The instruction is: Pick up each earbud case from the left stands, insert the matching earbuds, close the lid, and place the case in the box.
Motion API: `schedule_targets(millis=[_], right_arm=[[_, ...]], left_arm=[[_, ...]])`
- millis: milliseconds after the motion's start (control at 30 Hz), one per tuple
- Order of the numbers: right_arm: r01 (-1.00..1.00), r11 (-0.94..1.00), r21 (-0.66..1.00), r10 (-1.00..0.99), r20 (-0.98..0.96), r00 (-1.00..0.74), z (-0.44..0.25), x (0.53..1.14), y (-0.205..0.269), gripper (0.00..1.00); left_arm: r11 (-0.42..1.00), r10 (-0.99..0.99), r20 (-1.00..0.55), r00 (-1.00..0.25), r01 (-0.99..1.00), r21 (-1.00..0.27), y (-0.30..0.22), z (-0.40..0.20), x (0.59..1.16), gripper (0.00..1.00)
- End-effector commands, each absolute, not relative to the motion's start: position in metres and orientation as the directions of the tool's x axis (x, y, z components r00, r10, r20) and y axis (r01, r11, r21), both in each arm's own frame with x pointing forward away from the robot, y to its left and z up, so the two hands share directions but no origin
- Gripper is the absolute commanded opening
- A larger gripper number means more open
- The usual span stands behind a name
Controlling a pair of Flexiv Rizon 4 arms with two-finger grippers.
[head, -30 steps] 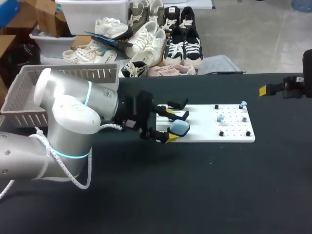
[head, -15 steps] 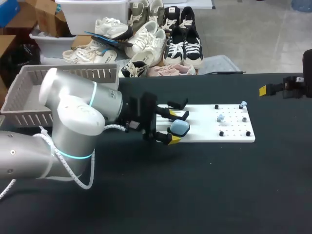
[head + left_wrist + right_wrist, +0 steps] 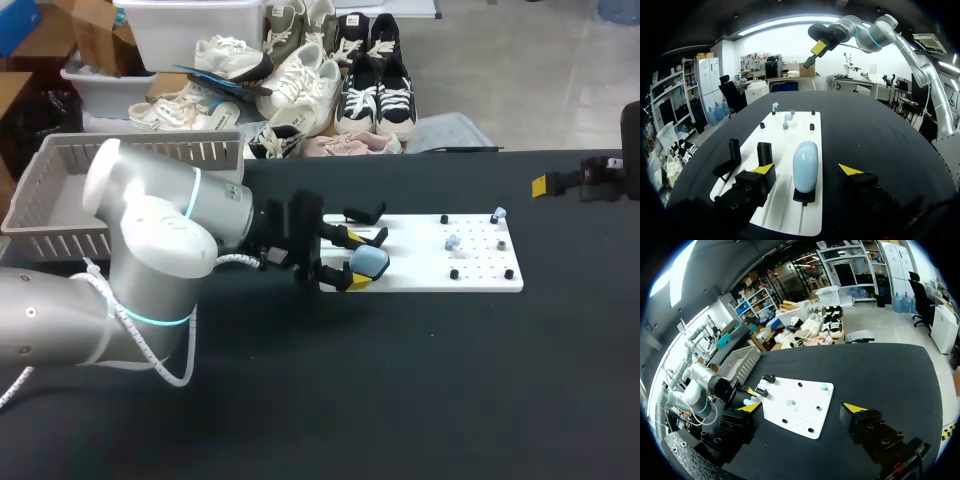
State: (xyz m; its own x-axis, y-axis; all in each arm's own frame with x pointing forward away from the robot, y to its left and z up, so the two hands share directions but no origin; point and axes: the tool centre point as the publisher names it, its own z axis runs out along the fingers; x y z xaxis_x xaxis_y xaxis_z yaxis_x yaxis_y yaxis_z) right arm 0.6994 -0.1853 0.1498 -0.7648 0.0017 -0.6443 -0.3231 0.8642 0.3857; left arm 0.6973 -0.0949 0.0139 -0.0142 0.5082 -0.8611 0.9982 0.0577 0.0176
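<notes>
A light blue earbud case (image 3: pixel 370 262) stands shut on a black stand at the left end of the white board (image 3: pixel 470 272). My left gripper (image 3: pixel 350 259) straddles it. In the left wrist view the case (image 3: pixel 805 159) stands between the yellow fingertips (image 3: pixel 763 169) with a gap on either side, so the gripper (image 3: pixel 806 170) is open. Two empty black stands (image 3: pixel 366 213) sit behind the case. Pale blue earbuds (image 3: pixel 452 241) rest on pegs toward the board's right end. My right gripper (image 3: pixel 560 185) hangs open at the far right, well off the board, and shows open in its own view (image 3: pixel 802 409).
A grey slatted basket (image 3: pixel 60 190) sits at the table's back left, behind my left arm. Small black pegs (image 3: pixel 454 274) dot the board's right half. Bare black tabletop (image 3: pixel 420 380) spreads in front of the board.
My left gripper has barely moved; its fingers still flank the case, and they have drawn somewhat closer together. The right arm has not moved.
</notes>
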Motion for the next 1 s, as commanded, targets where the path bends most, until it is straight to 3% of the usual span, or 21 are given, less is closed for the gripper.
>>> schedule_targets(millis=[33, 133, 1000], right_arm=[[-0.324, 0.863, 0.386, 0.0, -0.643, -0.766, 0.1497, 0.7001, -0.1858, 1.0], [-0.324, 0.863, 0.386, 0.0, -0.643, -0.766, 0.1497, 0.7001, -0.1858, 1.0], [-0.324, 0.863, 0.386, 0.0, -0.643, -0.766, 0.1497, 0.7001, -0.1858, 1.0]], left_arm=[[0.06, 0.512, -0.859, -0.018, 0.998, 0.015, -0.097, 0.0121, 0.7003, 0.77], [0.064, 0.511, -0.859, -0.022, 0.998, 0.012, -0.0968, 0.0121, 0.7014, 0.68], [0.076, 0.511, -0.858, -0.048, 0.997, -0.01, -0.0982, 0.0096, 0.7033, 0.42]])
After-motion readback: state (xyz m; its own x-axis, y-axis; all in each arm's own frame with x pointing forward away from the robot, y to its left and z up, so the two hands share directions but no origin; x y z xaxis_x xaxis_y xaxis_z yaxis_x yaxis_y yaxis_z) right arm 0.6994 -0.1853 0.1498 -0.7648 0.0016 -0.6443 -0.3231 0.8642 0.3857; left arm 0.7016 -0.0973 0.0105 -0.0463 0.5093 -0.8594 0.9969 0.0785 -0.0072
